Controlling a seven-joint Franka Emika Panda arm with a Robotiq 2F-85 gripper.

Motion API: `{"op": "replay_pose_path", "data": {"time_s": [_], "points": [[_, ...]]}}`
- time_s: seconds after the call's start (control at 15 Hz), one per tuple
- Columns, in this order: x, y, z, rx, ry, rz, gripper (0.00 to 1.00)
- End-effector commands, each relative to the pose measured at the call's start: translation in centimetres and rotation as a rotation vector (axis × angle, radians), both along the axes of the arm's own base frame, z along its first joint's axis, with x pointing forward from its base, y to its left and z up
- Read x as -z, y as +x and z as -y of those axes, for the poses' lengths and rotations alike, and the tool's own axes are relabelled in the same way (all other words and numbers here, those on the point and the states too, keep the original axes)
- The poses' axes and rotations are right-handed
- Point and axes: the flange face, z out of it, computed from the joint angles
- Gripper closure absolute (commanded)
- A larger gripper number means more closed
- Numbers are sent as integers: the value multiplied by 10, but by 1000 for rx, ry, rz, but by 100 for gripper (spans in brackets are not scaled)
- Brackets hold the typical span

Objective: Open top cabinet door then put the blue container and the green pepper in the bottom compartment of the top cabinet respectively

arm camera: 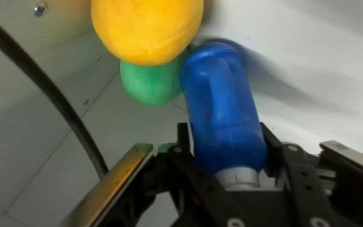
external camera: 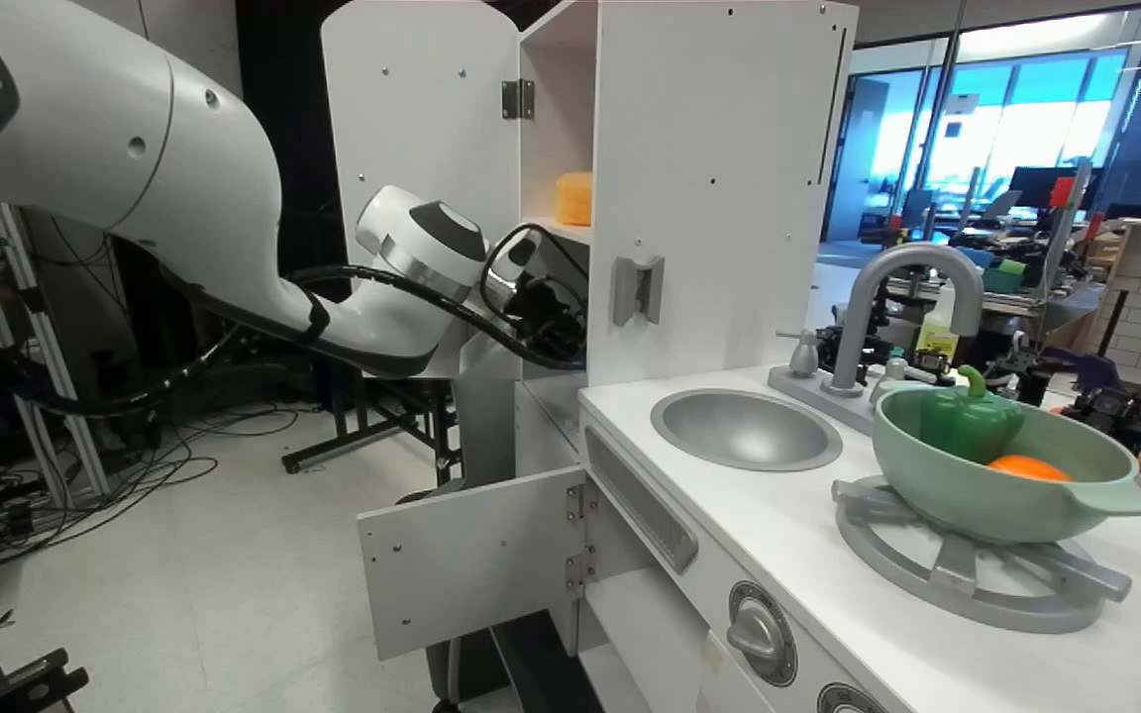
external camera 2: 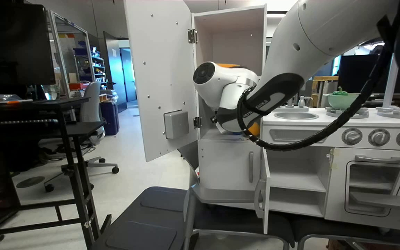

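Here, claw point(arm camera: 224, 134) parted around blue container point(arm camera: 222, 101), slim side gap, top cabinet door point(external camera 2: 161, 81) open

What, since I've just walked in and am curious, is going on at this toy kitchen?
A robot arm reaches into the bottom compartment of the top cabinet, whose door stands open. Its pincer straddles a blue bottle inside; how firmly it grips, if at all, I can't tell. A round yellow-orange thing and a round green thing are close by. The green bell pepper lies in the pale green bowl on the toy burner, so putting it away remains to be done.
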Motion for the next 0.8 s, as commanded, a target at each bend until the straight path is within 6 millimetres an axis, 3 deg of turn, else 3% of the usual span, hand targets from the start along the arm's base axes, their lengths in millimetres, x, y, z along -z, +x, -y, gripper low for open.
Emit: {"op": "replay_pose_path", "data": {"time_s": [0.0, 0.13, 0.2, 0.73], "points": [[-1, 2, 4, 28, -8, 15, 14], [1, 1, 3, 27, -6, 14, 1], [-1, 1, -1, 24, -5, 9, 0], [0, -5, -25, -16, 30, -20, 0]]}}
